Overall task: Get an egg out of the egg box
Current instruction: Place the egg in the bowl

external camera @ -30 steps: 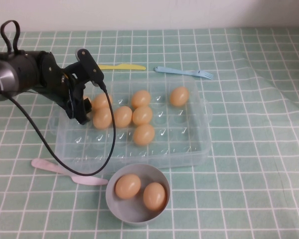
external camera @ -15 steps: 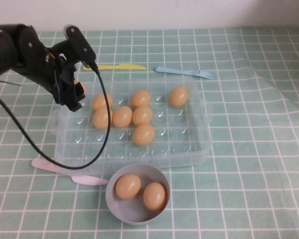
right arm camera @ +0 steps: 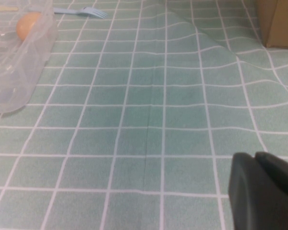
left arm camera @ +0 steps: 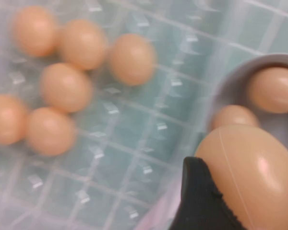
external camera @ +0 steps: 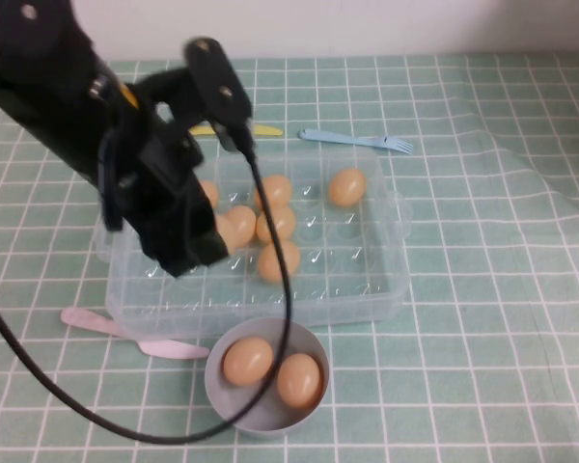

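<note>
Risen and swung forward since before, left gripper (left arm camera: 216, 191) clamps the egg (left arm camera: 252, 172); egg box (external camera: 367, 289) below. Right gripper (right arm camera: 264, 191) over cloth, fingers together, empty.

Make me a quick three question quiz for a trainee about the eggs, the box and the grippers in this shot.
1. True or false: the left gripper holds an egg.
2. How many eggs lie in the grey bowl? A) none B) two C) four
3. Fill in: the blue fork lies on the table beyond the egg ___.

Key: 1 true, the wrist view shows it against a finger, above the egg box. 2 B. 3 box. The right gripper sits low over bare tablecloth, away from the box.
</note>
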You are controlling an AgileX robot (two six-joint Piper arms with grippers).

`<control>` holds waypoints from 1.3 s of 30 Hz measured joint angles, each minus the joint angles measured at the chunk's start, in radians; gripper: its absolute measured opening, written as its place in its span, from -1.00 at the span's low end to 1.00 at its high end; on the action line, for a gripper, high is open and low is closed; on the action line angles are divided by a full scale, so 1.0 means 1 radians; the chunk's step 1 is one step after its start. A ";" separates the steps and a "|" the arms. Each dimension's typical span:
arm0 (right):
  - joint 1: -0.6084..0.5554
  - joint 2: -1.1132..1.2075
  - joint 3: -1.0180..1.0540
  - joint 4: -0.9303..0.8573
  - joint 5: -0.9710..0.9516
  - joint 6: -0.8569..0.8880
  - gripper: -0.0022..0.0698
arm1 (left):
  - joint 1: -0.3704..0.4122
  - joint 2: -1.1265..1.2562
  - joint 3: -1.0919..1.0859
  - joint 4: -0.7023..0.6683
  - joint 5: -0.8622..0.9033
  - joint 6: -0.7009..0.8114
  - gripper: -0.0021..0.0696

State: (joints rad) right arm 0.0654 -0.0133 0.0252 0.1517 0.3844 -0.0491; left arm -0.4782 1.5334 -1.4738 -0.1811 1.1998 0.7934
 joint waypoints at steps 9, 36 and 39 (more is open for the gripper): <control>0.000 0.000 0.000 0.000 0.000 0.000 -0.99 | -0.160 0.002 0.098 -0.008 0.025 -0.078 0.02; 0.000 0.000 0.000 0.000 0.000 0.000 -0.99 | -0.191 0.084 0.351 0.006 -0.252 -0.070 0.02; 0.000 0.000 0.000 0.000 0.000 0.000 -0.99 | -0.191 0.094 0.351 0.006 -0.255 -0.048 0.02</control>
State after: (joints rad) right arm 0.0654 -0.0133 0.0252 0.1517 0.3844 -0.0491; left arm -0.6695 1.6269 -1.1228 -0.1748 0.9453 0.7455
